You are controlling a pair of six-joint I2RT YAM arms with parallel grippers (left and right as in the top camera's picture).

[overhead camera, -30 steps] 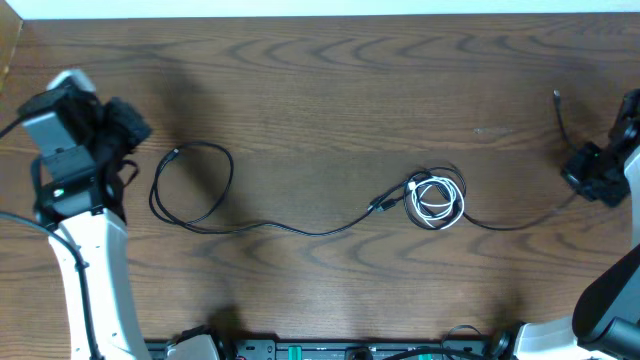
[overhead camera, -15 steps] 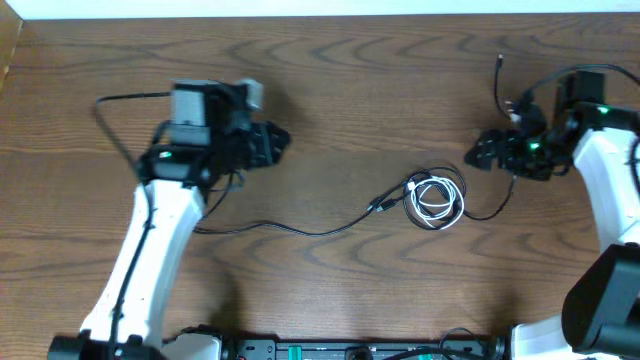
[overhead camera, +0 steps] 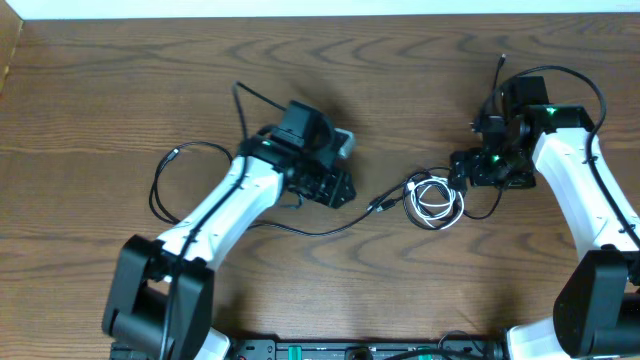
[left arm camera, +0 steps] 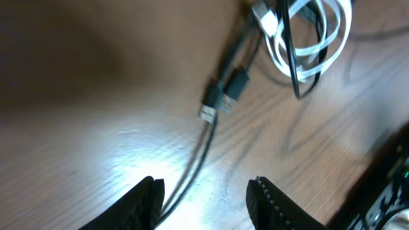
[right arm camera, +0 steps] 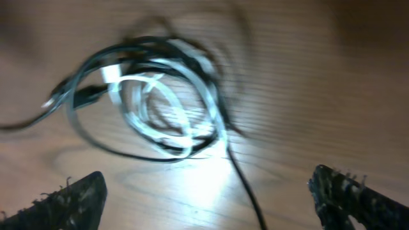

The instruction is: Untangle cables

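The white cable (overhead camera: pixel 435 200) is seen coiled right of centre, apparently ringed by the black cable (overhead camera: pixel 300 230), which trails left. Left gripper (left arm camera: pixel 204 195) is partly open and right gripper (right arm camera: pixel 208 195) is spread wide, nothing gripped.

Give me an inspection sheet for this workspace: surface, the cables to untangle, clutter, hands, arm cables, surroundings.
Surface: dark wood-grain table, with glare from the wrist lights.
Job's things: white cable coiled, with the black cable looping around it and then trailing left to a loose loop.
Clutter: nothing seen.
Hands: left hand partly open, hovering above the black cable; right hand open, beside the coil.
Cables: thick arm cables on both arms.
Surroundings: white strip along the far edge.
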